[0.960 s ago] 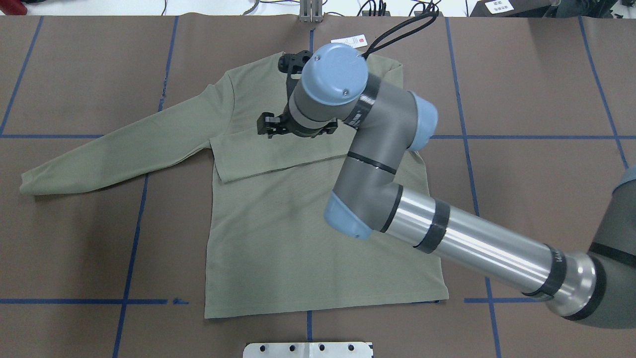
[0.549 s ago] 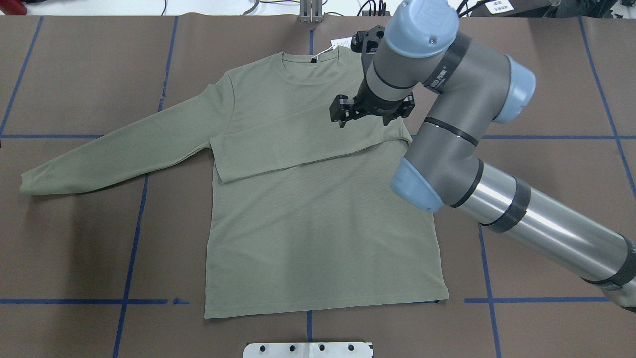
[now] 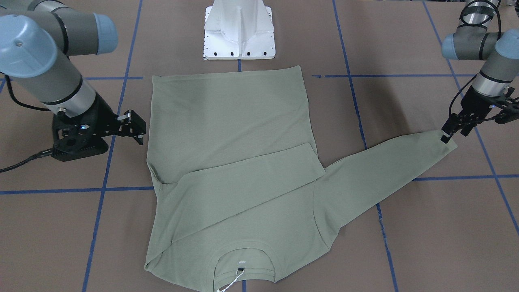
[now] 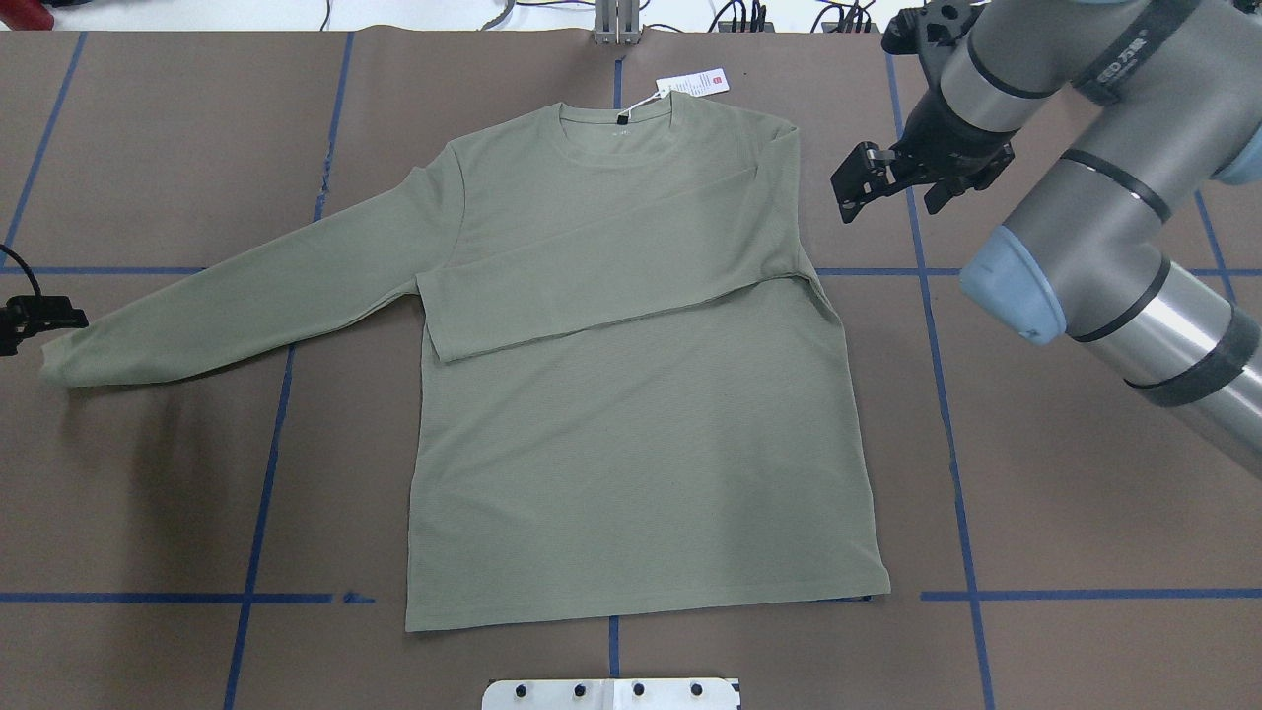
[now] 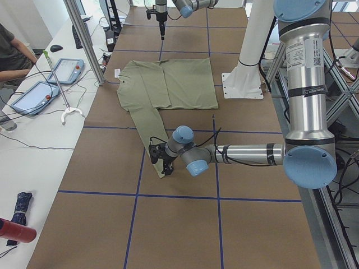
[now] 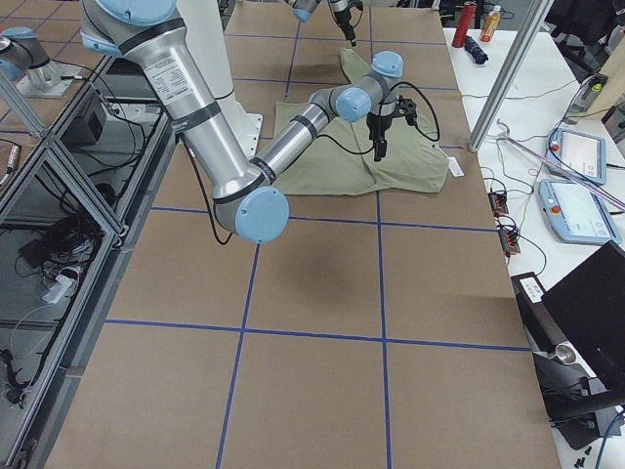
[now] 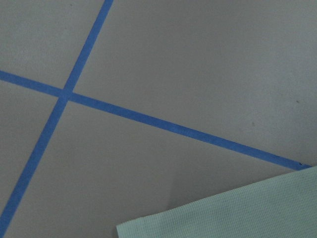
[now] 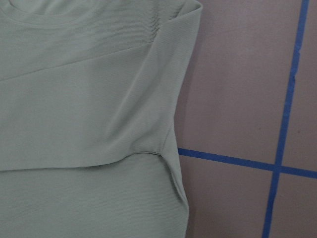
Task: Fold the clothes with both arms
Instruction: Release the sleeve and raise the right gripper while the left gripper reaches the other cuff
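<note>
The sage-green shirt (image 4: 631,444) lies flat on the brown table, neck toward the far edge, with its white hang tag (image 4: 693,84) beside the collar. One sleeve (image 4: 611,286) is folded across the chest. The other sleeve (image 4: 246,296) stretches out to the overhead view's left. My left gripper (image 4: 59,318) (image 3: 454,134) hovers open at that sleeve's cuff (image 3: 444,148), holding nothing. The left wrist view shows only a cuff corner (image 7: 237,213) on the table. My right gripper (image 4: 856,182) (image 3: 136,125) stands open and empty just off the shirt's side, beyond the folded shoulder.
Blue tape lines (image 4: 946,394) grid the table. The white pedestal base (image 3: 239,30) sits at the robot's side by the shirt's hem. Along one table end are tablets (image 5: 33,95), a grabber tool (image 5: 61,95) and a seated person (image 5: 11,50).
My right arm has swung from over the chest out past the shirt's side, leaving the folded sleeve lying there. The left gripper has come into the overhead view at the cuff.
</note>
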